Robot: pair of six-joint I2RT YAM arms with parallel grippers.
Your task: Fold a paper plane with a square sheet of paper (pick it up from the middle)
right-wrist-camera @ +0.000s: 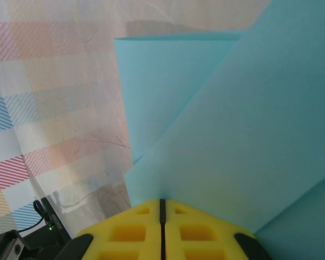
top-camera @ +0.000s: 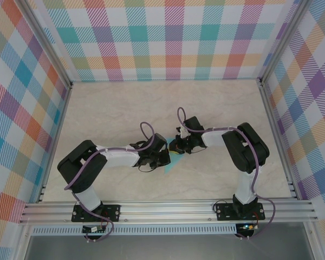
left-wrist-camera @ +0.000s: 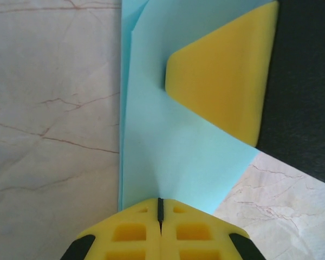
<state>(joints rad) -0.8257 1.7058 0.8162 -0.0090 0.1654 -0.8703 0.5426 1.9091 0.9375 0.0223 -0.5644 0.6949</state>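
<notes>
Found the thin, plain light-turquoise sheet of paper [top-camera: 171, 161] near the middle of the pale marble-patterned desk [top-camera: 151, 103], caught between the tips of the two arms in the top view. Saw the left end effector [top-camera: 161, 158] reaching in from the left and the right end effector [top-camera: 177, 146] from the right, close together, with small turquoise slivers around them.

From the left wrist, noted the left end effector [left-wrist-camera: 160, 212] with yellow fingers [left-wrist-camera: 132, 233] pressed together without a gap, clamped on the near edge of the sheet of paper [left-wrist-camera: 168, 157]. Saw the sheet already creased, with a folded layer along its left side and a slanted right edge, stretching away over the desk [left-wrist-camera: 49, 135]. Spotted one yellow finger [left-wrist-camera: 227, 70] of the right end effector lying against the far part of the sheet, with a black body behind it.

From the right wrist, noted the right end effector [right-wrist-camera: 162, 210] likewise closed tight on the sheet of paper [right-wrist-camera: 249, 124], with two overlapping turquoise layers above the fingertips. Could not judge contact between sheet and desk. Made out colourful plaid walls [top-camera: 168, 38] around the desk.
</notes>
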